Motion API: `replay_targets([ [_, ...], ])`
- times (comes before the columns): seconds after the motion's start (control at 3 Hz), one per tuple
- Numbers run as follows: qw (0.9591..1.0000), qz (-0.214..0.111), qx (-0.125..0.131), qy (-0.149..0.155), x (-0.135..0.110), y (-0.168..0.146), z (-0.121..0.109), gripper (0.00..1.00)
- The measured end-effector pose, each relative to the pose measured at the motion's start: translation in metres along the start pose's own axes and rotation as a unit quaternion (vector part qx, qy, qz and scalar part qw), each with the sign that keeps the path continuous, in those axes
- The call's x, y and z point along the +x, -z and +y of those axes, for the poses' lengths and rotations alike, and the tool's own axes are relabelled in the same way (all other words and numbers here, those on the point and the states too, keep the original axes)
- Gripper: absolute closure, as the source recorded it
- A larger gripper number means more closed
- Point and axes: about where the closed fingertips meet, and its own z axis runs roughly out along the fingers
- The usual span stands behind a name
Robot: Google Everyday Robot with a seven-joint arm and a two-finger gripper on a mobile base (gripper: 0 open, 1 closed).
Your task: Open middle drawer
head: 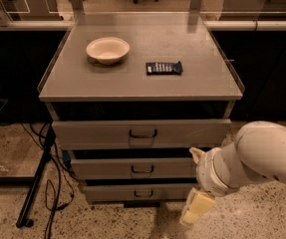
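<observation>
The middle drawer (pixel 107 167) is the second of three grey fronts in the cabinet, with a small dark wire pull (pixel 142 170) at its centre. Its front looks closed, about in line with the lower drawer (pixel 112 193). The top drawer (pixel 97 133) sits above it. My gripper (pixel 196 183) is at the lower right, in front of the right ends of the middle and lower drawers, to the right of the pull and apart from it. One pale finger (pixel 197 208) hangs down low, another tip (pixel 196 154) shows higher up.
A white bowl (pixel 107 50) and a dark flat packet (pixel 164 67) lie on the cabinet top (pixel 142 86). A black stand leg (pixel 35 183) and cables (pixel 58 183) are on the floor at the left. Office chairs stand far back.
</observation>
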Motion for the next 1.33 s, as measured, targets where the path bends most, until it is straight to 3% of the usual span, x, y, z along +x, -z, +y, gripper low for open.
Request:
replay_targets([
  [0.33,0.9998,-0.015,-0.007,-0.010,0.015,-0.022,-0.013,0.00],
  [1.0,0.9971,-0.068,-0.017,-0.030,0.077,-0.081,-0.062,0.00],
  [1.33,0.9968,-0.072,-0.019,-0.030,0.075,-0.086,-0.061,0.00],
])
